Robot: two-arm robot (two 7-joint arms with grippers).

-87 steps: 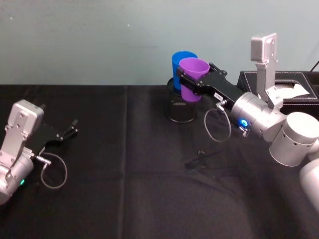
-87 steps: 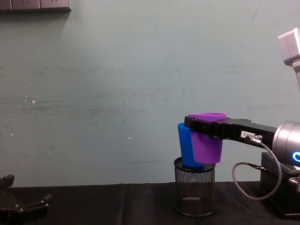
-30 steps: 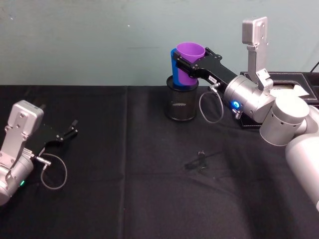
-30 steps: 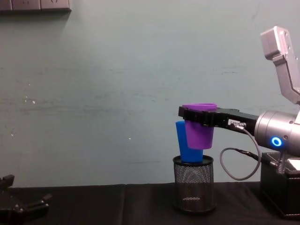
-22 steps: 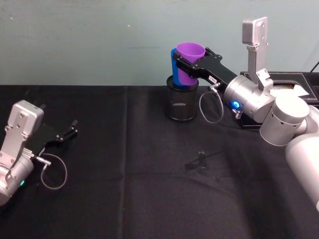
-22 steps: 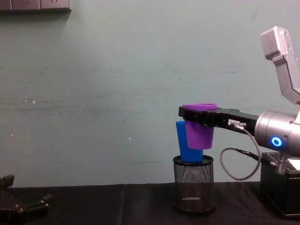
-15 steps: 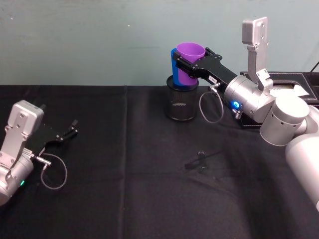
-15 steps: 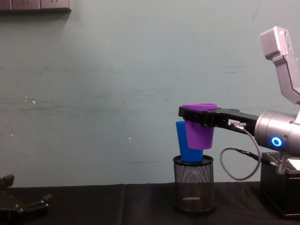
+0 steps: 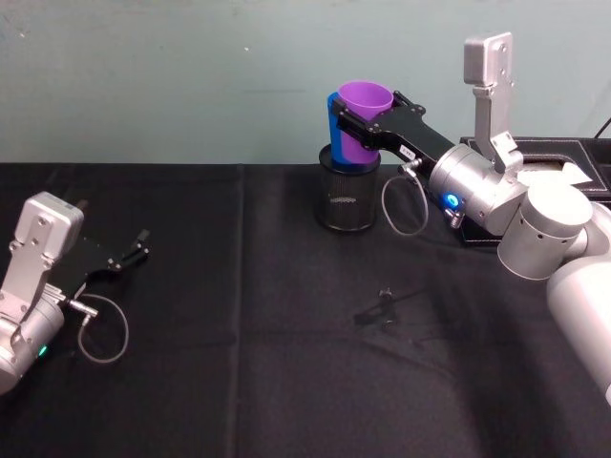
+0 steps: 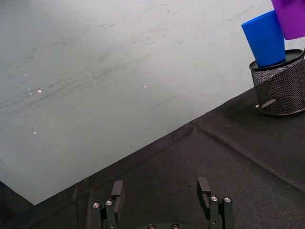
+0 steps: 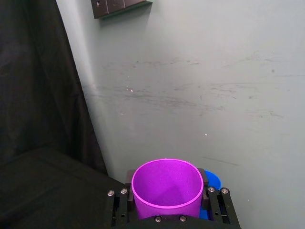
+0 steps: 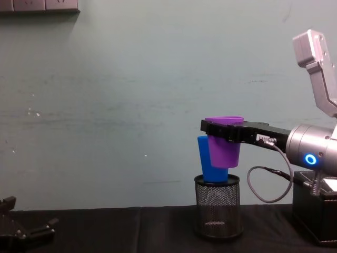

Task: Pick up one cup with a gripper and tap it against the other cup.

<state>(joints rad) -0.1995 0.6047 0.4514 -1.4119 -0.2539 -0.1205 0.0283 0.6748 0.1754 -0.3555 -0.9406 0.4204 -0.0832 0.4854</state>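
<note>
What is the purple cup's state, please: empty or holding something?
Empty: the right wrist view looks down into the purple cup, clamped in the right gripper, and its purple inside is bare.

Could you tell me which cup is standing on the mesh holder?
The blue cup sits on the mesh holder; the right tool holds the purple cup aloft.

Head looks down, chest looks across; both share the purple cup [image 9: 367, 99].
</note>
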